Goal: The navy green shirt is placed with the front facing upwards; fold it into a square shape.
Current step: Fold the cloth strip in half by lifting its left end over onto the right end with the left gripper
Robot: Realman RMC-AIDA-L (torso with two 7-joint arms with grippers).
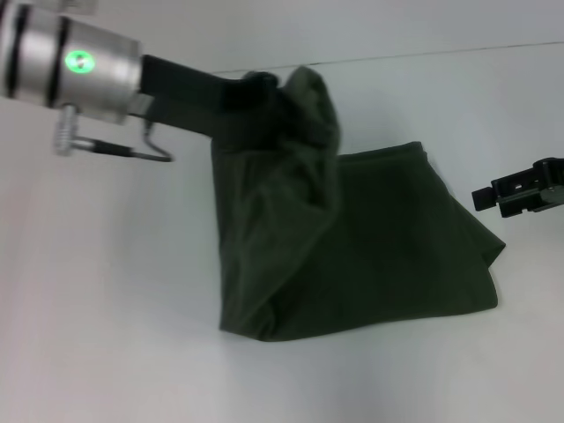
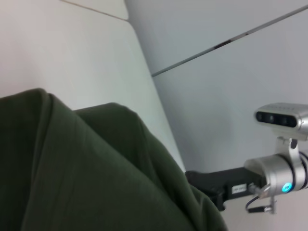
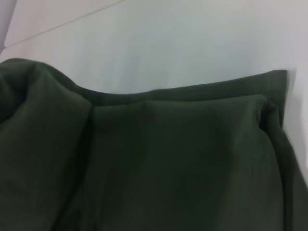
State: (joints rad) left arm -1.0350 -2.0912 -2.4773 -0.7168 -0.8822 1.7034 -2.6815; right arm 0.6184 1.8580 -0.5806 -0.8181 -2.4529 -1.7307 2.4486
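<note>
The dark green shirt [image 1: 370, 247] lies partly folded on the white table, plain dark olive side up, with no lettering showing. Its far left part is pulled up into a bunched peak [image 1: 308, 106]. My left gripper [image 1: 263, 90] reaches in from the upper left and is shut on that raised cloth, its tips buried in the fabric. My right gripper [image 1: 493, 196] hovers just off the shirt's right edge, apart from it. The left wrist view shows lifted shirt fabric [image 2: 86, 168] close up, with the right gripper [image 2: 214, 190] beyond it. A folded shirt edge [image 3: 192, 91] fills the right wrist view.
White table surface [image 1: 106, 308] surrounds the shirt on all sides. A thin seam [image 1: 458, 51] runs across the table's far part. A cable loop [image 1: 154, 145] hangs under the left wrist.
</note>
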